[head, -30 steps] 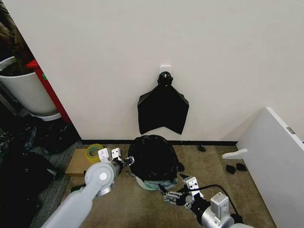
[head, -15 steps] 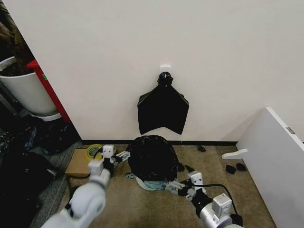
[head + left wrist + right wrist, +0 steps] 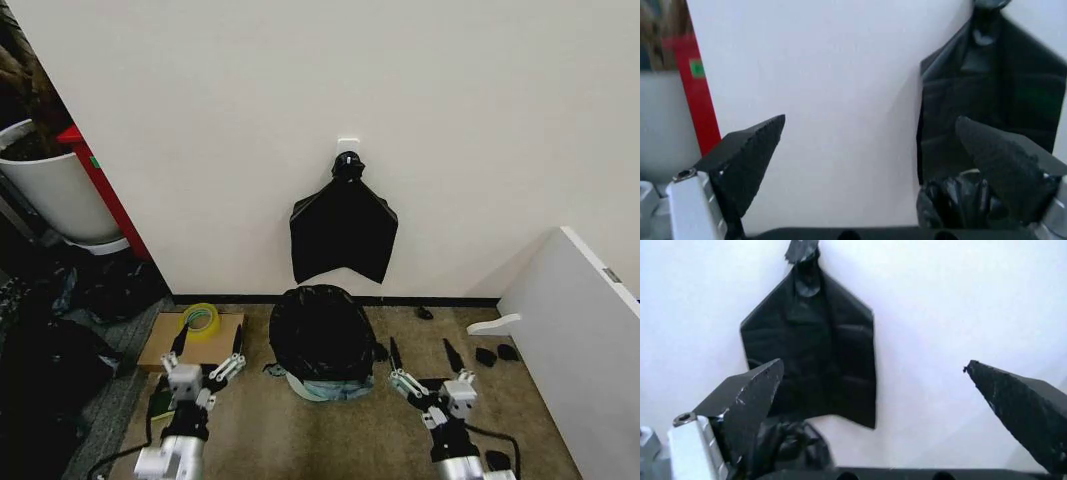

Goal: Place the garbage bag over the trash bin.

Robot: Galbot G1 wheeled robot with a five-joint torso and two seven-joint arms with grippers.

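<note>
The garbage bag [image 3: 322, 332], glossy and crinkled, is draped over the trash bin, whose pale green base [image 3: 325, 389] shows under the bag's hem. The bin stands on the carpet by the wall. My left gripper [image 3: 210, 346] is open and empty, raised and to the left of the bin, clear of the bag. My right gripper [image 3: 420, 349] is open and empty to the bin's right, also apart from it. The left wrist view has the bag [image 3: 953, 196] by the far finger of the left gripper [image 3: 873, 150]. The right wrist view has the bag [image 3: 788, 444] low beside the right gripper [image 3: 880, 390].
A flat fan-shaped bundle of black bags [image 3: 343, 232] hangs on the wall above the bin. A yellow tape roll [image 3: 200, 318] lies on cardboard [image 3: 160, 347] at the left. A white pot [image 3: 55, 190] with a red-edged board [image 3: 105, 195] stands far left. A white panel [image 3: 580, 340] leans at right.
Both arms have drawn back from the bin toward me. The left gripper left the bag's left side, the right gripper left the bin's front base. Both now stand open beside it.
</note>
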